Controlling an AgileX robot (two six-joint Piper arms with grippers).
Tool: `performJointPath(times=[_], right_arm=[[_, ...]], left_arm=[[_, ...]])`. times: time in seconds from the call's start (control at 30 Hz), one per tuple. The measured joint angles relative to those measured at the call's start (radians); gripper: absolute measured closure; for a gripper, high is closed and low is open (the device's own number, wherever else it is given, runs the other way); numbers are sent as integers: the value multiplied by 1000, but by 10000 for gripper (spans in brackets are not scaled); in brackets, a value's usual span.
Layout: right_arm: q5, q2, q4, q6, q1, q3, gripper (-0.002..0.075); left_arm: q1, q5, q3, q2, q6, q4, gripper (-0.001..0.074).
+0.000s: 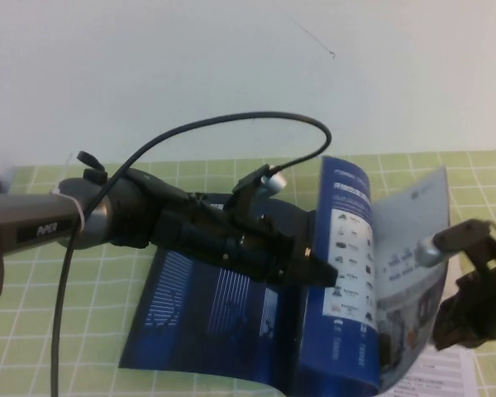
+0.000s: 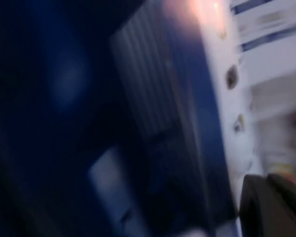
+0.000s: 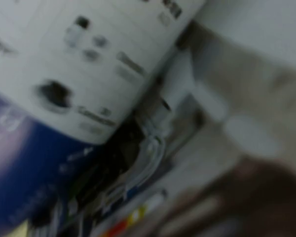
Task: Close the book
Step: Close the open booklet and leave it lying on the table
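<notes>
Well, my left gripper (image 1: pixel 321 271) touches a raised leaf of the book (image 1: pixel 200 318); right gripper (image 1: pixel 471 313) hangs beside its right page. Whether either is clamped, I cannot tell.

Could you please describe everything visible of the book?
The book is a glossy brochure with a blue cover, lying open on the green checked cloth. Its left half lies flat; middle leaves stand curled upright, showing white pages with icons. The left pincer meets the curled leaf; the right pincer sits by the right page's edge.
</notes>
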Motion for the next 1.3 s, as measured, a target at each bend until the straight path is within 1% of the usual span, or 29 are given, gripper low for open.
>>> performJointPath(times=[0.1,0.2,0.3,0.4,0.53,0.7,0.77,0.87,0.97,1.07,1.17,1.23,1.3], right_arm=[[11,-122,-169,141,0,-26,727],[54,-238,-306,273,0,-63,727],[85,-336,-318,303,0,-101,727],[97,-385,-242,248,2,-116,727],[115,-389,-99,136,4,-116,727],[115,-384,156,-102,7,-124,727],[112,-381,219,-173,7,-130,727],[107,-357,270,-229,9,-138,727],[109,-301,275,-248,9,-140,727],[111,-214,256,-253,9,-141,727],[111,-123,200,-211,9,-143,727],[109,-73,138,-171,9,-143,727],[108,-9,37,-103,9,-145,727]], left_arm=[[0,32,2,0,60,-87,738],[0,60,2,0,85,-127,738],[0,65,2,0,94,-137,738],[0,83,2,0,98,-137,738],[-2,169,-22,0,112,-121,738],[-21,198,-79,-11,83,-78,738],[-25,200,-100,-13,62,-72,738],[-25,200,-137,-24,41,-30,738],[-12,204,-172,-53,5,82,738],[10,178,-190,-92,-104,289,738],[29,87,-194,-116,-302,602,738],[36,29,-194,-118,-481,831,738],[43,-13,-192,-118,-617,1002,738]])
